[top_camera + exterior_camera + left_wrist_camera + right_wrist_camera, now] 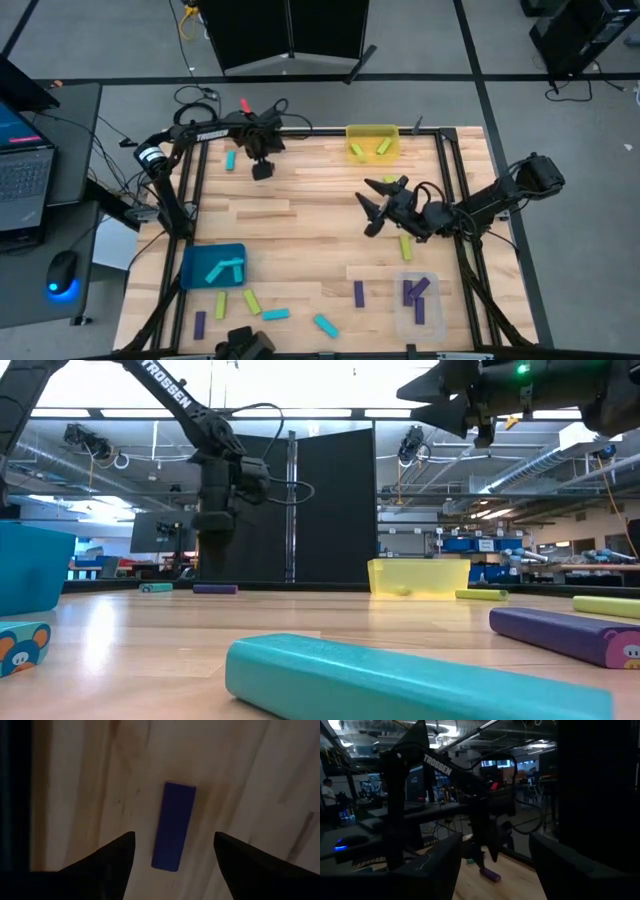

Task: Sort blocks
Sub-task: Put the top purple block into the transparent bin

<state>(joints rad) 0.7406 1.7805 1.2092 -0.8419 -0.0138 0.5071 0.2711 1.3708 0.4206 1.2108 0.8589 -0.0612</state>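
My left gripper [262,168] hovers open near the table's far edge. It points down over a dark purple block [174,825] lying flat on the wood, and its fingers [115,862] stand on either side without touching. That block [215,589] lies beside a cyan block [230,159]. My right gripper [368,205] is open and empty, raised high over mid-table [450,405], facing the left arm [480,815]. More blocks lie on the near part of the table: purple [359,293], cyan [276,314], yellow-green [251,300].
A yellow bin [372,130] at the far edge holds yellow-green blocks. The teal bin [190,268] at near left holds cyan ones, and the clear bin [403,318] at near right holds purple ones. A yellow-green block [406,246] lies under the right arm. Bare wood spans the middle.
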